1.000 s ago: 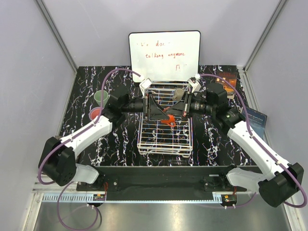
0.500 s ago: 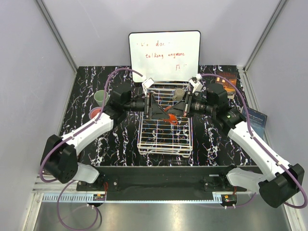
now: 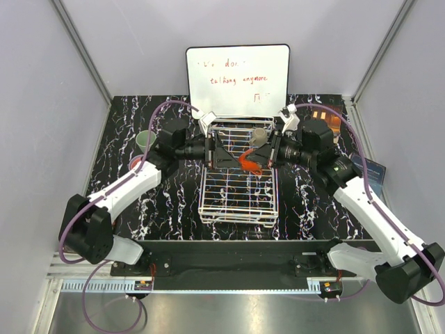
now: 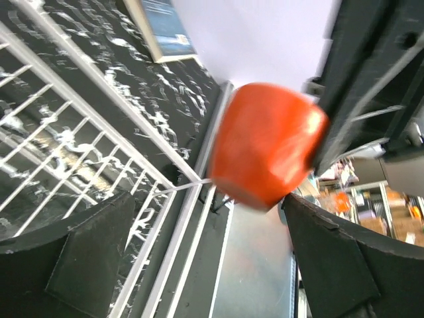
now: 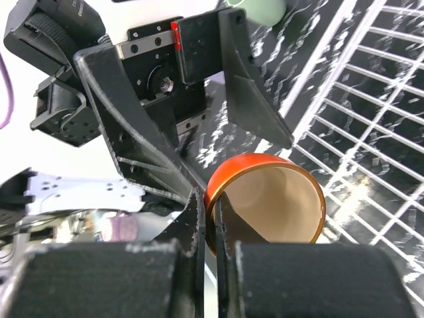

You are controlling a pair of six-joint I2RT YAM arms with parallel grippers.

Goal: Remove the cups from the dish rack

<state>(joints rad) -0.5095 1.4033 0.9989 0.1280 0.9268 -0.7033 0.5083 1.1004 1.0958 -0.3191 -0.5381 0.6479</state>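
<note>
I've got an orange cup (image 3: 248, 163) over the white wire dish rack (image 3: 237, 221), a beige-grey cup (image 3: 259, 136) at its far end, pale green cup (image 3: 145, 141) left, black white-veined table (image 3: 177, 202).

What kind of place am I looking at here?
Probably a robotics lab test cell: grey panel walls enclose a black marbled tabletop, two white-and-black robot arms sit at its near edge, and a handwritten whiteboard stands behind a white wire dish rack.

White-shelled arms (image 3: 128, 186) with black joints, black bases and looping purple cables (image 3: 169, 103).
</note>
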